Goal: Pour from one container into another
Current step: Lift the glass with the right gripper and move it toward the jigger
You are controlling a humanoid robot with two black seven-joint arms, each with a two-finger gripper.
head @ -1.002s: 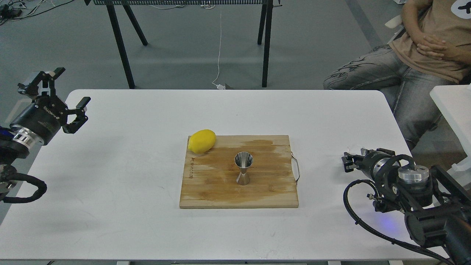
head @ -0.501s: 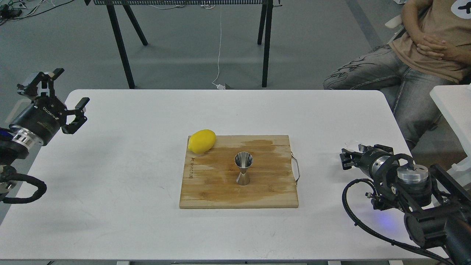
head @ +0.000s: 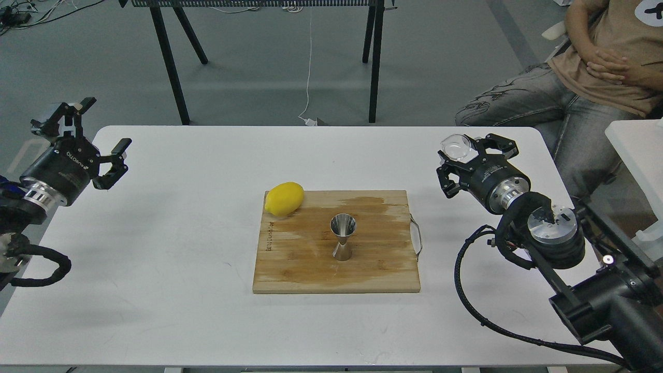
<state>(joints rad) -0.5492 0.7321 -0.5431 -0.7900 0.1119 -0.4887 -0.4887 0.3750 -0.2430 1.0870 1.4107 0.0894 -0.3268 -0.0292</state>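
Observation:
The steel jigger (head: 343, 237) stands upright in the middle of the wooden cutting board (head: 305, 269). My right gripper (head: 462, 151) is raised above the table's right side, right of the board, and is shut on the small clear glass cup (head: 459, 147), which sits between its fingers with its mouth facing up and toward me. My left gripper (head: 99, 141) hovers at the table's far left edge, open and holding nothing.
A yellow lemon (head: 284, 198) lies on the board's back left corner. The board has a metal handle (head: 417, 235) on its right side and a darker wet patch. A seated person (head: 585, 77) is at the back right, beyond the white table (head: 171, 248).
My right arm has lifted the glass cup from low at the table's right edge up and to the left, toward the board. The left gripper shifted slightly.

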